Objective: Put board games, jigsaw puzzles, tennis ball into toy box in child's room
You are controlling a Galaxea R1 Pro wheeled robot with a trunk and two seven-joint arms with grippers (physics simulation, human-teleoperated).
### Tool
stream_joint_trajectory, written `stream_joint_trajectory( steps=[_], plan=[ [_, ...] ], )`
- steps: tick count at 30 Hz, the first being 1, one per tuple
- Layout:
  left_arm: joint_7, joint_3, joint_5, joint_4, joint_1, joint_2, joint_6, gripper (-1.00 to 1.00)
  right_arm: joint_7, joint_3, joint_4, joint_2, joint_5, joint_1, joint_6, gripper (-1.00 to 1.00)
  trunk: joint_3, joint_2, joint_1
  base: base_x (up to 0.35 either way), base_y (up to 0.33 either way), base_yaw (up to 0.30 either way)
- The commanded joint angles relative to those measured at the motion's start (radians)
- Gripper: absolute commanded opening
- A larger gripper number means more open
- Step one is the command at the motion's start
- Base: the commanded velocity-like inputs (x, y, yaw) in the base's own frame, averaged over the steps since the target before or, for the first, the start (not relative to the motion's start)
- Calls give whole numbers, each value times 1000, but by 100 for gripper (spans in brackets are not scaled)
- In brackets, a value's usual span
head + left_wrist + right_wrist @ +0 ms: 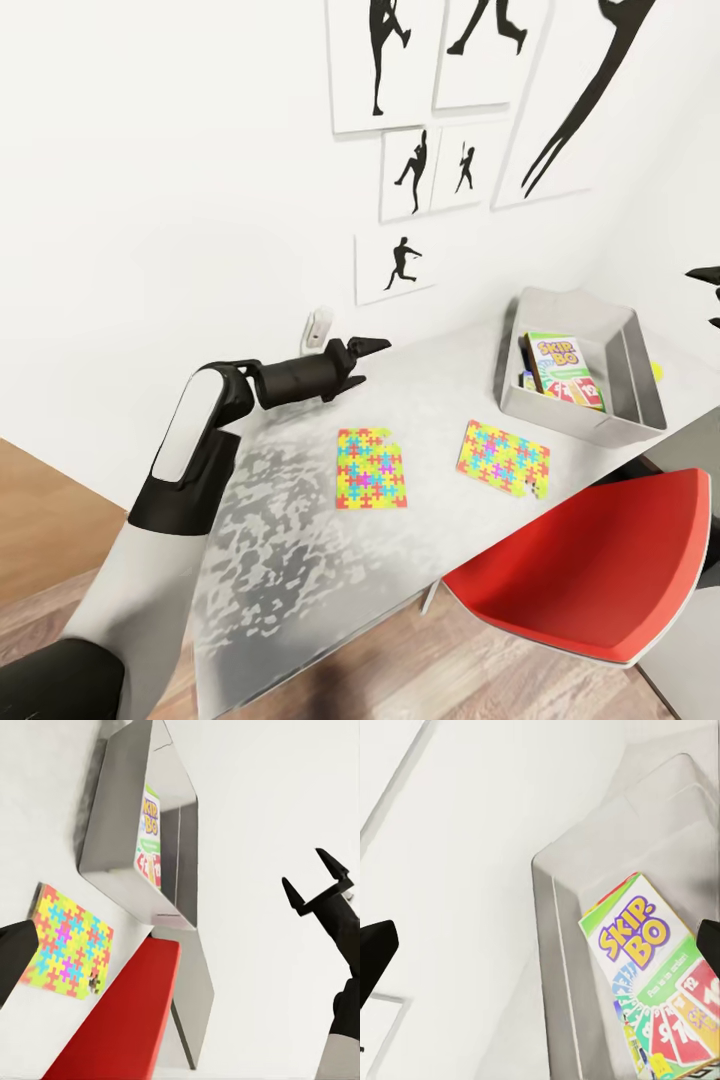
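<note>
resting flat, glossy skip-bo box (566,370) fills flared toy box (628,400).

Toy box (628,352): light-grey open bin on the worktop (300,540) by the wall. Inside: Skip-Bo board game (566,370), face up; small blue box (526,380) beside it. Two jigsaw puzzles (371,468) (503,458): flat, multicoloured, side by side, apart. Tennis ball (655,370): behind the bin.

We're in a child's bedroom: baseball-player prints (440,170) on white wall, jigsaw puzzles (371,468) on the desk (290,540).
</note>
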Motion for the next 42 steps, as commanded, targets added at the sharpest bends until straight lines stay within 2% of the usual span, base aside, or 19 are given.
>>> stream_joint_trajectory(
  steps=[1,4,5,13,18,20,21,23,24,26,27,29,30,31,33,34,37,38,42],
  plan=[
    [10,-2,10,-6,5,3,4,100,-10,1,-6,-3,-12,5,4,100,0,-2,1,0,0,-58],
    [7,-12,9,-23,22,14,15,100,-9,4,-23,-7,-16,21,5,100,4,-2,1,0,0,-70],
    [6,-12,9,-41,38,15,16,100,-9,4,-62,-7,-16,82,5,100,6,-2,1,0,0,-76],
    [5,-13,10,-43,41,17,17,100,-8,4,-81,-5,-17,88,27,100,18,-2,1,0,0,-76],
    [3,-14,10,-49,55,18,19,100,-7,10,-95,4,-18,142,78,100,26,-2,1,0,0,-76],
    [3,-18,10,-65,82,18,25,100,-2,13,-120,7,-19,186,94,100,30,-2,1,0,0,-76],
    [3,-18,10,-65,82,18,25,100,-2,13,-120,7,-19,186,94,100,31,-2,1,0,0,-76],
    [3,-19,9,-83,112,18,31,100,14,15,-164,10,-19,237,94,100,35,-2,1,0,0,-76],
    [3,-19,9,-83,112,18,31,100,14,15,-164,10,-19,237,94,100,36,-2,1,0,0,-76],
    [2,-19,8,-97,132,18,34,100,39,15,-216,11,-19,290,94,100,39,-2,1,0,0,-76],
    [2,-19,8,-97,132,18,34,100,39,15,-216,11,-19,290,94,100,41,-2,1,0,0,-76],
    [2,-21,8,-109,144,17,37,100,71,15,-269,11,-20,339,94,100,44,-2,1,0,0,-76],
    [2,-21,8,-109,144,17,37,100,71,15,-269,11,-20,339,94,100,46,-2,1,0,0,-76],
    [1,-23,7,-117,152,14,38,100,102,14,-314,9,-20,386,94,100,48,-2,1,0,0,-76],
    [-2,-25,8,-124,157,12,40,100,129,14,-350,6,-20,431,94,100,51,-2,1,0,0,-76],
    [-2,-25,8,-124,157,12,40,100,129,14,-350,6,-20,431,94,100,52,-2,1,0,0,-76],
    [-14,-26,8,-131,161,9,41,100,159,14,-391,4,-19,500,94,100,57,-2,1,0,0,-76],
    [-14,-26,8,-131,161,9,41,100,159,14,-391,4,-19,500,94,100,59,-2,1,0,0,-76],
    [-29,-32,8,-135,164,7,42,100,176,15,-435,6,-18,567,94,100,65,-2,1,0,0,-76]
  ],
)
